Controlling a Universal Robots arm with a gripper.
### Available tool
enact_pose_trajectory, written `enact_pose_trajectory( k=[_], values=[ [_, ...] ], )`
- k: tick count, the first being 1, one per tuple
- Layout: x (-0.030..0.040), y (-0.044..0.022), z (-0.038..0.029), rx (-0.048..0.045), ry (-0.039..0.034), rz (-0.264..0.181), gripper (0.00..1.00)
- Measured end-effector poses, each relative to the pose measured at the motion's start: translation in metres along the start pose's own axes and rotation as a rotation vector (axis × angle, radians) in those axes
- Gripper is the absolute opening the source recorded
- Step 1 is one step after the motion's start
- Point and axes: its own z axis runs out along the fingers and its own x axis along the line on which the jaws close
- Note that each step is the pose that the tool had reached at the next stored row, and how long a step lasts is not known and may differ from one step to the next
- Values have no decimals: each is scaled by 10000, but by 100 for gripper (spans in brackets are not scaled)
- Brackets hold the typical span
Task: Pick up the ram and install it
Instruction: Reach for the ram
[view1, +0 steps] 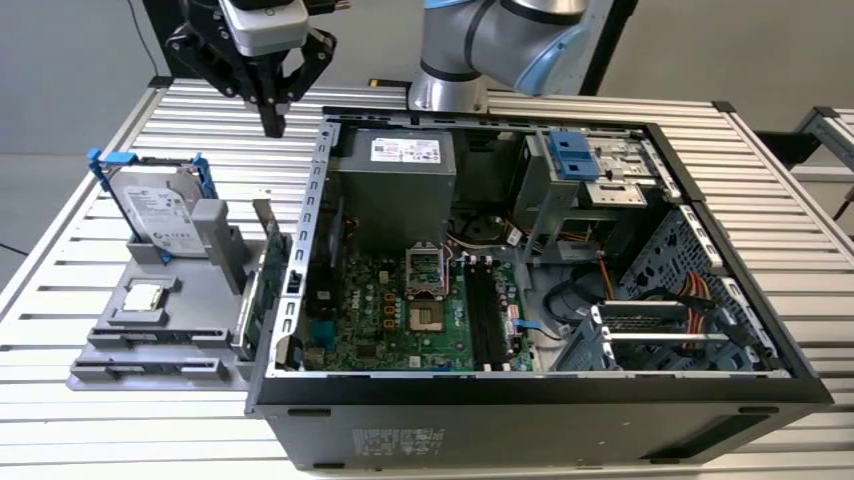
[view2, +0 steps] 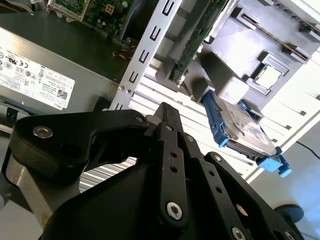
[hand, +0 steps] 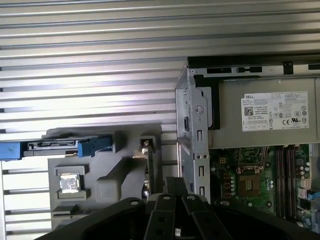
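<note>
Pincer (view2: 167, 111), fingers together and empty, hovers over the counter (view1: 80, 440) beside the computer case (view1: 534, 420). The ram (view1: 275, 262) stands unpicked in the grey holder (view1: 147, 345). Approach step, I judge; gripping needs parted fingers.

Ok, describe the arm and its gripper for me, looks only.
The arm is made of rounded silver-grey tubes with light blue caps at the joints. The gripper has a pale grey body and black jointed link fingers that taper to narrow tips, dotted with silver bolts.
</note>
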Motion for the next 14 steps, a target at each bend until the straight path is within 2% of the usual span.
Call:
enact_pose_trajectory(
  k=[8, 14],
  values=[
    [89, -6, -2, 0, -1, -1, 0],
    [193, -14, -4, 1, 0, -1, 0]
  ],
)
